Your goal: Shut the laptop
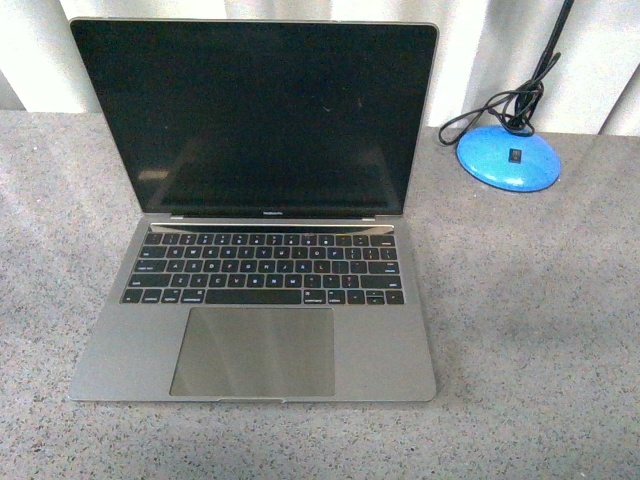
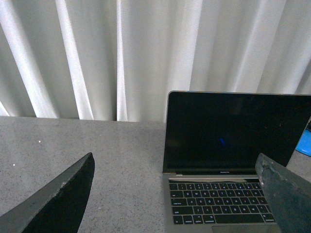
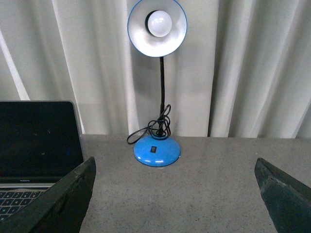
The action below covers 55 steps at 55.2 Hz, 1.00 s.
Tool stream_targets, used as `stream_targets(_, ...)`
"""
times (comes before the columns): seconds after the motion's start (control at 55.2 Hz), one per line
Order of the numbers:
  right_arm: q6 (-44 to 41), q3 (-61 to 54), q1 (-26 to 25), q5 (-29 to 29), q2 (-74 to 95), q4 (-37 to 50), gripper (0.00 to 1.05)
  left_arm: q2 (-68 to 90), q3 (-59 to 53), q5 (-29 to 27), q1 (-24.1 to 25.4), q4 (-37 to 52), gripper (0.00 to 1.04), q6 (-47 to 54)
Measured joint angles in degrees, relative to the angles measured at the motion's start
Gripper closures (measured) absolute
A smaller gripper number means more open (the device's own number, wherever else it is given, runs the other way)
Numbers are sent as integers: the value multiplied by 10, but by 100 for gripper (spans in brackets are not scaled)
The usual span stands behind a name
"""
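Note:
The grey laptop (image 1: 255, 300) stands open in the middle of the table, black screen upright and leaning back, keyboard and trackpad facing me. It also shows in the left wrist view (image 2: 228, 160) and partly in the right wrist view (image 3: 34, 145). Neither gripper shows in the front view. My left gripper (image 2: 177, 194) is open and empty, held in front of and left of the laptop, its dark fingers (image 2: 58, 204) wide apart. My right gripper (image 3: 177, 194) is open and empty, to the right of the laptop, facing the lamp.
A blue desk lamp (image 3: 157, 150) with a black neck and coiled cord stands at the back right of the table; its base (image 1: 508, 158) sits right of the screen. White curtains (image 2: 121, 53) hang behind the grey speckled table (image 1: 530, 330).

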Motion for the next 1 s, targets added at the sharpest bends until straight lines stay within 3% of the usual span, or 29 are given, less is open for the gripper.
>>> stream_targets(0.054,-2,2,-4,-17,4,-5,10,0,0,0,0,0,7,0)
stream_targets(0.109,-23,26,-48,-148,46,-71,10,5,2,-17,-3,-5,7,-3)
stream_targets(0.145,-34,35,-71,-209,76,-91,10,33,20,-92,-28,-54,7,-40)
stream_targets(0.181,-47,40,-99,-283,119,-95,10,104,59,-257,-76,-143,7,-116)
stream_targets(0.199,-48,41,-104,-297,129,-95,10,123,68,-295,-87,-162,7,-126)
stream_targets(0.217,-58,44,-113,-324,156,-95,10,178,87,-400,-112,-207,7,-179)
stream_targets(0.271,-76,52,-119,-339,191,-89,10,234,91,-534,-123,-234,7,-252)
stream_targets(0.362,-111,73,-126,-343,251,-60,10,236,93,-685,-117,-218,7,-296)
stream_targets(0.434,-141,81,-131,-344,294,-25,10,208,99,-682,-112,-171,7,-276)
stream_targets(0.543,-162,103,-129,-329,384,52,10,245,100,-586,-63,-57,7,-215)
stream_targets(0.67,-160,136,-110,-300,458,107,10,310,101,-534,-26,58,7,-155)
stream_targets(0.995,-155,213,-63,-262,582,168,10,485,151,-411,53,294,7,-26)
